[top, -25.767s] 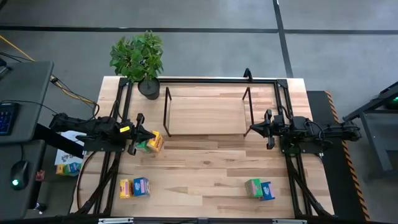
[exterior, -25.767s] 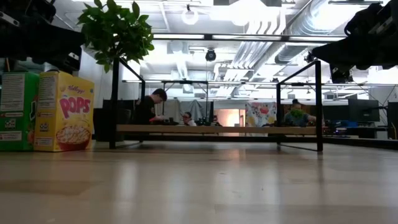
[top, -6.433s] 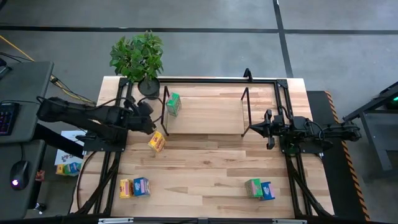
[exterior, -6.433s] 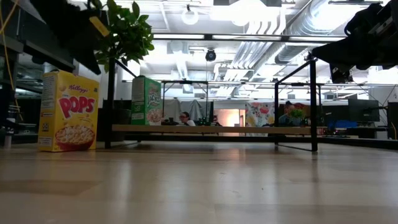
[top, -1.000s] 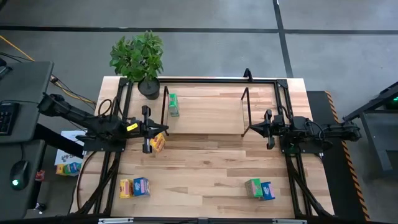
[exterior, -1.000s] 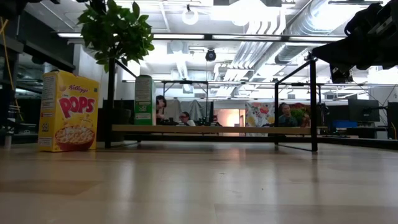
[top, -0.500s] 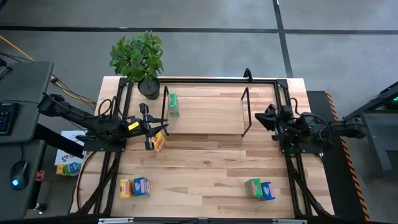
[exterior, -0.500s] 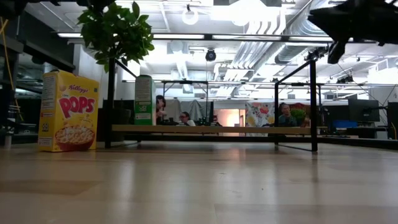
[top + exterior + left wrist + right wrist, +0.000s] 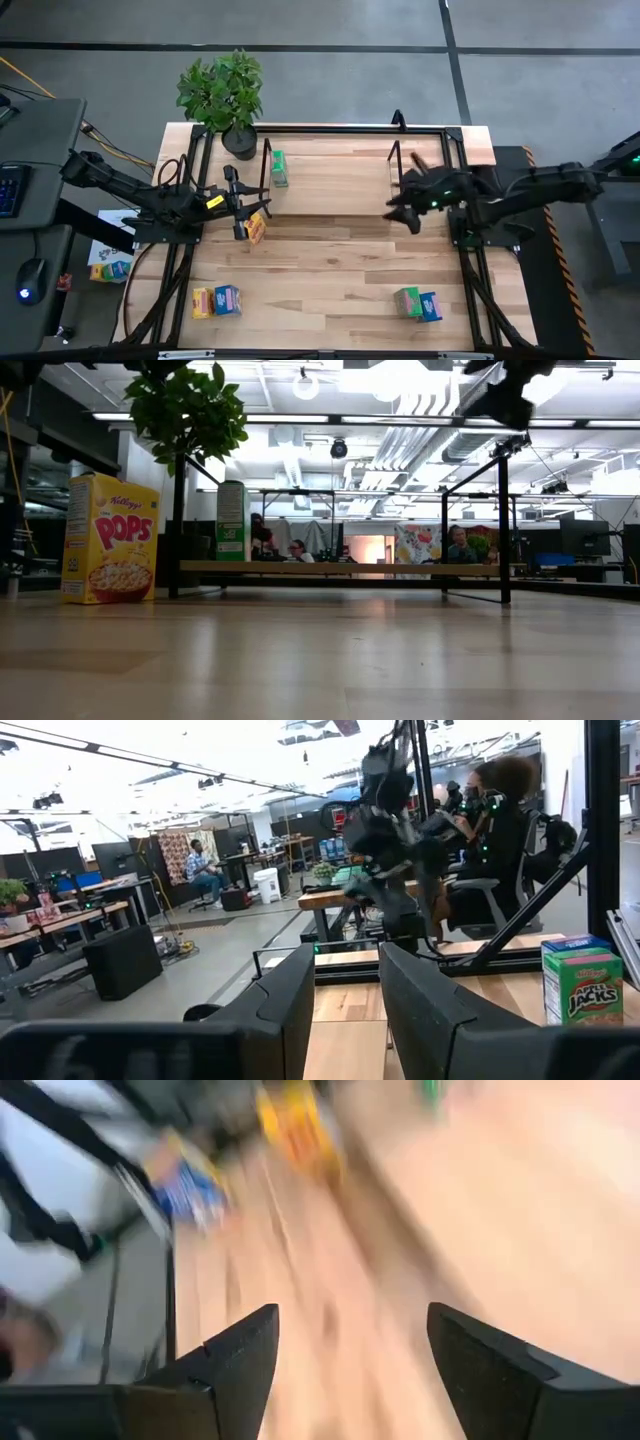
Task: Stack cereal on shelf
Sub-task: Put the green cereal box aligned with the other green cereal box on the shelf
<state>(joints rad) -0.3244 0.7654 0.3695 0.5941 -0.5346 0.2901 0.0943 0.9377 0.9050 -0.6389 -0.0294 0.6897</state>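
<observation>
The shelf [image 9: 330, 185] stands at the table's far middle, and a green cereal box [image 9: 279, 168] stands upright on the left end of its board. A yellow cereal box [image 9: 257, 228] stands on the table in front of the shelf's left end and shows at the left in the low view [image 9: 108, 538]. My left gripper [image 9: 237, 205] hovers above and just behind the yellow box, open by a narrow gap [image 9: 348, 955], with nothing in it. My right gripper [image 9: 403, 210] hangs over the shelf's right end, part open [image 9: 350, 1315] and empty.
A yellow and blue pair of boxes [image 9: 216, 300] stands near the front left. A green and blue pair [image 9: 418, 303] stands near the front right. A potted plant [image 9: 222, 95] occupies the far left corner. Black frame rods run round the table's edge. People sit in the room behind.
My right gripper has left its place at the table's right edge. It has swung up and toward the table's left, and now hangs over the shelf's right end. The green cereal box by the yellow one has gone from the table onto the shelf; the other boxes have kept their places.
</observation>
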